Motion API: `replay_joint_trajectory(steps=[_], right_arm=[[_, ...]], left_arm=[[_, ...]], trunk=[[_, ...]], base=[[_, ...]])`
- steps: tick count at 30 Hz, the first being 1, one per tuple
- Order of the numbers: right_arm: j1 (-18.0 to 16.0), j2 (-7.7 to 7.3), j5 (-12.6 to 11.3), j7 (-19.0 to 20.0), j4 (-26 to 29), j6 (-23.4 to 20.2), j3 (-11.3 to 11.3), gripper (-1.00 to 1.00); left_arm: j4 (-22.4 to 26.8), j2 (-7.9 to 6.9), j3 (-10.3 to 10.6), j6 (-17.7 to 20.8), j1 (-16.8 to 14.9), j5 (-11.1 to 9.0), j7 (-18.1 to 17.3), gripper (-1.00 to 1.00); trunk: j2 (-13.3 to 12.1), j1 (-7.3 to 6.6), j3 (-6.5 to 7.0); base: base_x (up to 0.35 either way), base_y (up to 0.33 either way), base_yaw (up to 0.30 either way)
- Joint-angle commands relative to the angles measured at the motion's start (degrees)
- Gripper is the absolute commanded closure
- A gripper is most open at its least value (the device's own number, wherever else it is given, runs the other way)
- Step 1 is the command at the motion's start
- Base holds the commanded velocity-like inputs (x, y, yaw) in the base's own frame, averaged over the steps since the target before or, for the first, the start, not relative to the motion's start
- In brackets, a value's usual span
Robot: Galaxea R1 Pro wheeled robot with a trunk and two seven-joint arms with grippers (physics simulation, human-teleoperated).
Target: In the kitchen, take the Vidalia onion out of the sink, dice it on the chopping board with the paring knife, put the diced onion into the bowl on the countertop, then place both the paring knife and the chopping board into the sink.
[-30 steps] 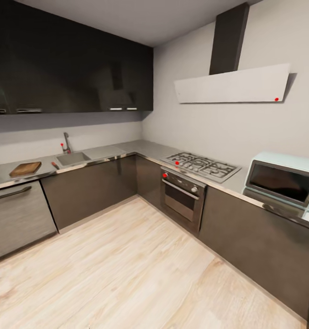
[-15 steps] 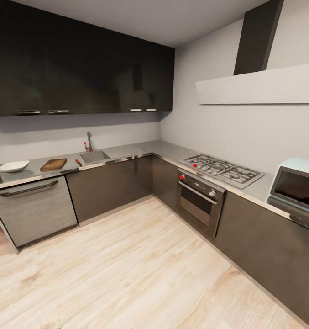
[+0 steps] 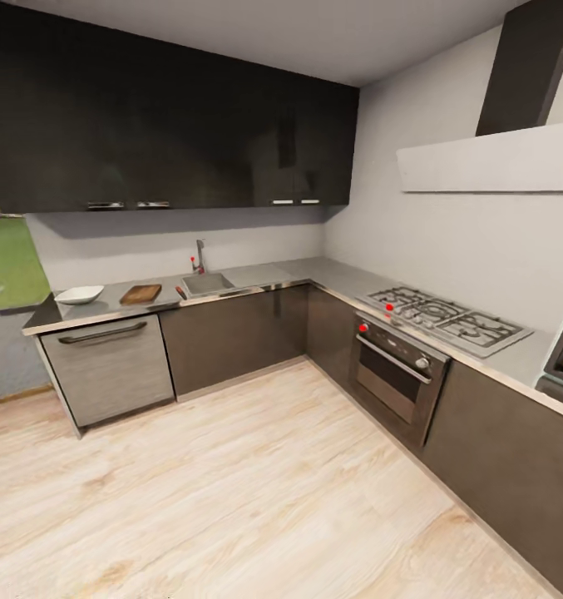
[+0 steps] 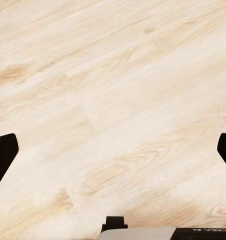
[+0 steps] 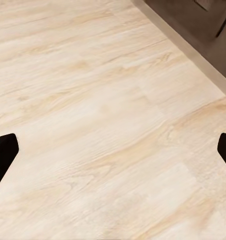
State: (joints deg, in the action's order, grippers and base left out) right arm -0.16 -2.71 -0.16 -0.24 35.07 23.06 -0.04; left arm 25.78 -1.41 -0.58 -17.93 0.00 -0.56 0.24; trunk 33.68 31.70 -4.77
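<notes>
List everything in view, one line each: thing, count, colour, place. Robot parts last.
bowl: 1, white, far left on the countertop.
chopping board: 1, brown, between bowl and sink.
paring knife: 1, red handle, between board and sink.
sink: 1, grey, set in the countertop; tap with red knob behind it.
gas hob: 1, steel, on the worktop at right.
oven: 1, dark with one red knob, under the hob.
upper cabinets: a row, black, above the sink.
floor: pale wood.
left gripper: dark fingers wide apart, over the floor.
right gripper: likewise.
</notes>
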Motion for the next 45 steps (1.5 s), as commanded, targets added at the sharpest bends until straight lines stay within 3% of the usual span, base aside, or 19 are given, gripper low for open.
replay_joint_trajectory(steps=[1,27,45], right_arm=[[0.0,-0.01,0.0,0.0,0.0,0.1,0.0,-1.0],[0.0,0.08,0.0,0.0,0.0,0.1,0.0,-1.0],[0.0,0.08,0.0,0.0,0.0,0.1,0.0,-1.0]], left_arm=[[0.1,0.01,0.0,-0.1,0.0,-0.1,0.0,-1.0],[0.1,0.01,0.0,-0.1,0.0,-0.1,0.0,-1.0],[0.1,0.03,0.0,-0.1,0.0,-0.1,0.0,-1.0]], trunk=[[-0.3,-0.2,0.1],[-10.8,-5.91,4.77],[-10.8,-5.91,4.77]], base=[[0.0,0.0,0.262],[0.0,0.0,0.262],[0.0,0.0,0.262]])
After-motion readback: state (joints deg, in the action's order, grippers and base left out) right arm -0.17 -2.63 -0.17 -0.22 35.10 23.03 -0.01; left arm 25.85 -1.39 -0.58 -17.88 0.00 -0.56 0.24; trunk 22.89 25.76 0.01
